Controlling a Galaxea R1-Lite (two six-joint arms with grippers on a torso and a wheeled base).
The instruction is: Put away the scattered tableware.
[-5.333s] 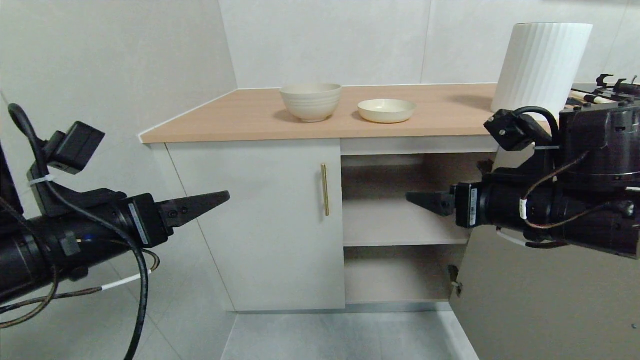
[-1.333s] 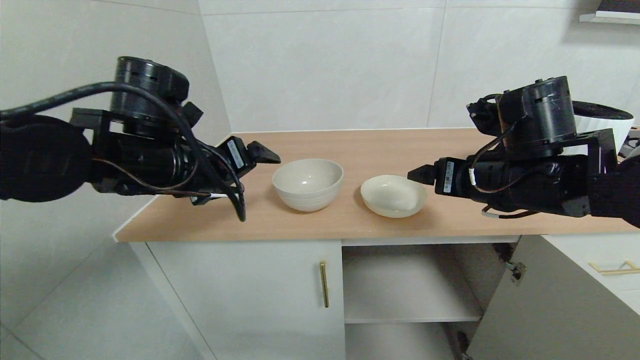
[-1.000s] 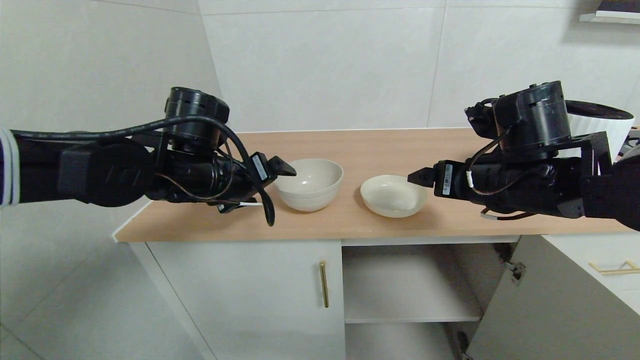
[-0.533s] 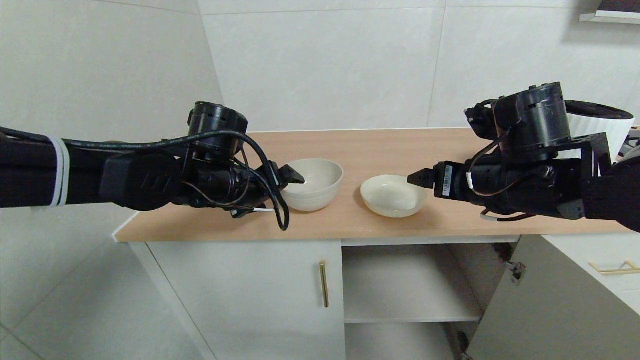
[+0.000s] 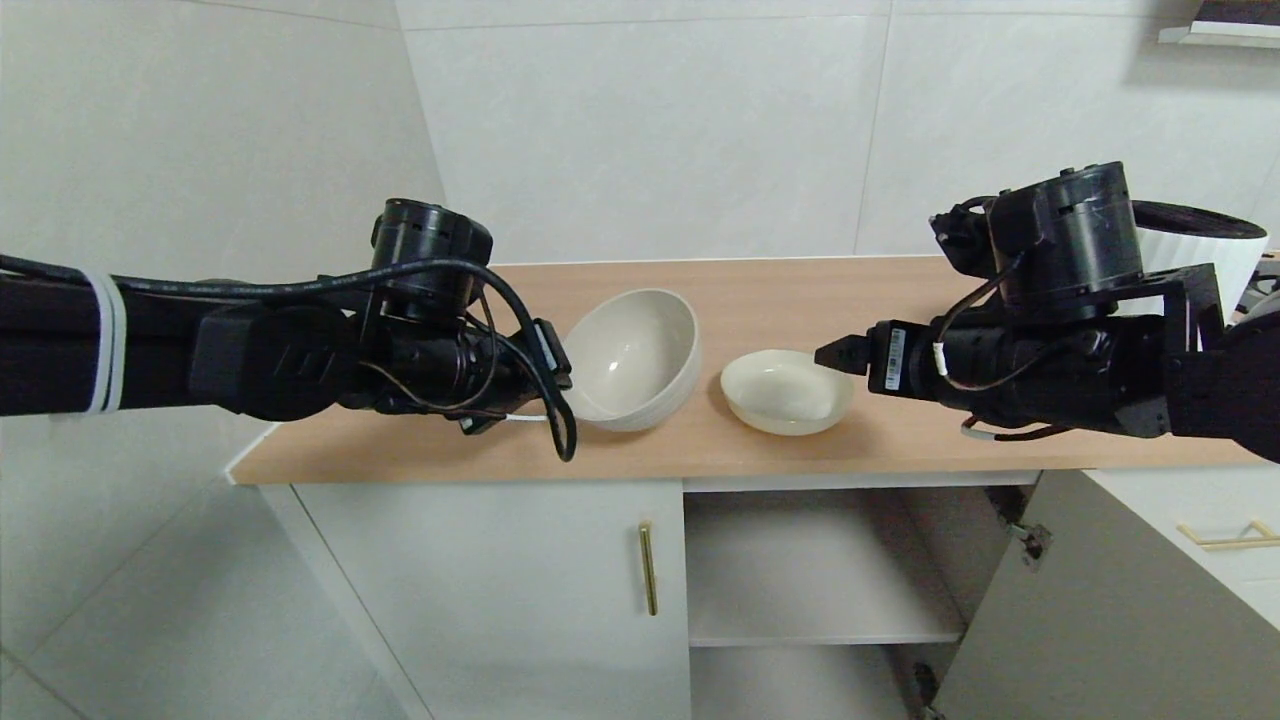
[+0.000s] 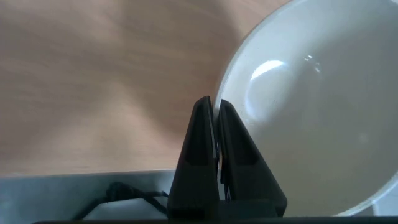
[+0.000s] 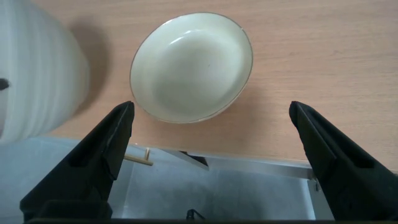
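Head view: left gripper (image 5: 562, 366) at the near-left rim of the deep bowl (image 5: 637, 358). The bowl is tipped, its mouth turned up and toward the robot's left, with its lower side at the wooden counter (image 5: 720, 300); I cannot tell whether it touches. From here the fingertips are hidden behind the rim.

Left wrist view settles the grip. The left gripper (image 6: 216, 106) has both fingers (image 6: 200, 134) pressed together with the deep bowl's (image 6: 311, 118) rim pinched between them, one inside and one outside.

The shallow dish (image 5: 787, 391) sits flat on the counter just to the right of the deep bowl, apart from it. The right gripper (image 5: 832, 353) hovers at the dish's far-right edge. The head view shows it as a single dark tip.

Right wrist view: the right gripper (image 7: 211, 118) has its fingers spread wide and holds nothing. The shallow dish (image 7: 191, 66) lies beyond them and touches neither. The tipped deep bowl (image 7: 34, 78) stands beside the dish.

Below the counter is a cabinet — left door (image 5: 500, 590) shut, right side open, shelf (image 5: 800, 600) visible inside.
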